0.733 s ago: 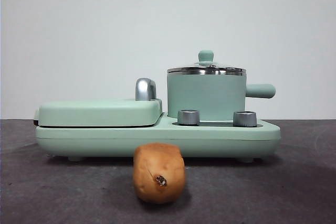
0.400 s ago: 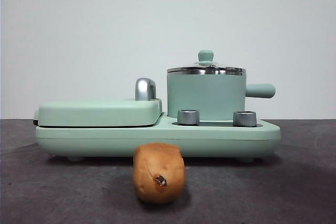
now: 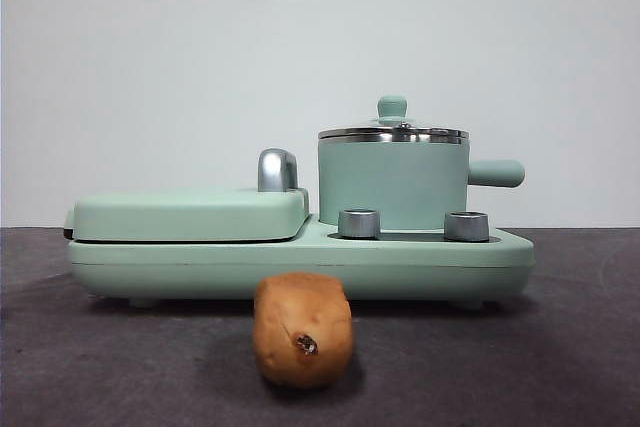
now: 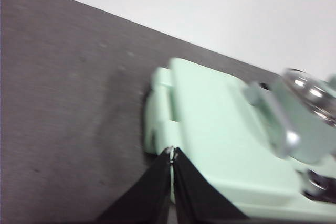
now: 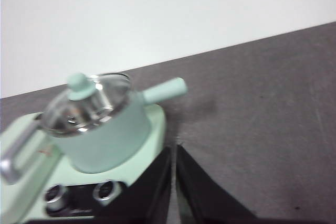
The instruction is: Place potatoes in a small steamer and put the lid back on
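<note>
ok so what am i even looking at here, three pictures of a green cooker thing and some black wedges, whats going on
It is a two-armed robot at a table, seen by three cameras at one moment. One camera sits low at the table's edge and looks across it. The other two ride on the robot's wrists, so the black wedges are each arm's own pincer: the left pincer and the right pincer, both shut and holding nothing.

On the dark table stands a mint-green cooker base. Its flat grill plate is closed. Beside that sits the small steamer, with its glass lid on. A brown potato lies on the table in front of the cooker. Neither arm shows in the low view, so both are above, moving.
</note>
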You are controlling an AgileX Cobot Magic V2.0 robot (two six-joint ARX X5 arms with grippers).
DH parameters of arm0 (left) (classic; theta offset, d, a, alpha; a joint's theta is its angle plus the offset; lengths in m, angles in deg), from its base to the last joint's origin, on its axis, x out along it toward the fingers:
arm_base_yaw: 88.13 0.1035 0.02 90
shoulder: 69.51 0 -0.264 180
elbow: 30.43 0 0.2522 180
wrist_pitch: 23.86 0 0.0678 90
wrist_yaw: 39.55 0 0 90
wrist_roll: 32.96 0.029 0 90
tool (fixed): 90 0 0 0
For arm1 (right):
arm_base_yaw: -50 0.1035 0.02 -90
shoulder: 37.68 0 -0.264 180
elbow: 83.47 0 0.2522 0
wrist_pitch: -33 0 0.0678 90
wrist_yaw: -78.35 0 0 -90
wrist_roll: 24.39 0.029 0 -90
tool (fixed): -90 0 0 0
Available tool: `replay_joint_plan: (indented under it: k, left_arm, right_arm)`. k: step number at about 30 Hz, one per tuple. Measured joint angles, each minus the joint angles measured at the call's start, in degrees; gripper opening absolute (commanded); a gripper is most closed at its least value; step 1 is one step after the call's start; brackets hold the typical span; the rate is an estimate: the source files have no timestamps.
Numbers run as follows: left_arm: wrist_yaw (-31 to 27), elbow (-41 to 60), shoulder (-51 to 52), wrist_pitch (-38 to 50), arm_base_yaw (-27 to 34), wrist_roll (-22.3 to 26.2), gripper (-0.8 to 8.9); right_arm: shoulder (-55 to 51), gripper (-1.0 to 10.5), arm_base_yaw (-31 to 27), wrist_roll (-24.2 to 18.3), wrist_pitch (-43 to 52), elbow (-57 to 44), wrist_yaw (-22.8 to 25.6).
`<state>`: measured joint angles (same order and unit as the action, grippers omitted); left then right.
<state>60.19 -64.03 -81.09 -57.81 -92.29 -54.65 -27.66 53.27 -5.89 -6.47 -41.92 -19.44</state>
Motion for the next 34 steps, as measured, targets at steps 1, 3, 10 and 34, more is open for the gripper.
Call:
replay_joint_plan:
  k: [1,3,10,34]
  left_arm:
    - [0.9,-2.1,-1.6,-1.1,-0.3,0.0,0.09]
    - [2.6,-6.0,-4.6,-3.0,-0.9,0.0,0.09]
    - [9.4,-18.7,-14.6,-10.1,-3.1,0.9,0.09]
    - [15.8,-33.5,-35.9,-14.7,-12.3,11.3,1.07]
  right_arm:
    - [1.4,0.1,0.0,0.0,-1.5,2.4,-0.9]
    - [4.0,0.1,0.0,-0.1,-4.2,6.8,-3.2]
    - [12.6,0.1,0.0,-3.2,-16.0,19.4,-15.1]
    - [22.6,2.6,0.0,-11.0,-20.8,26.9,-29.4]
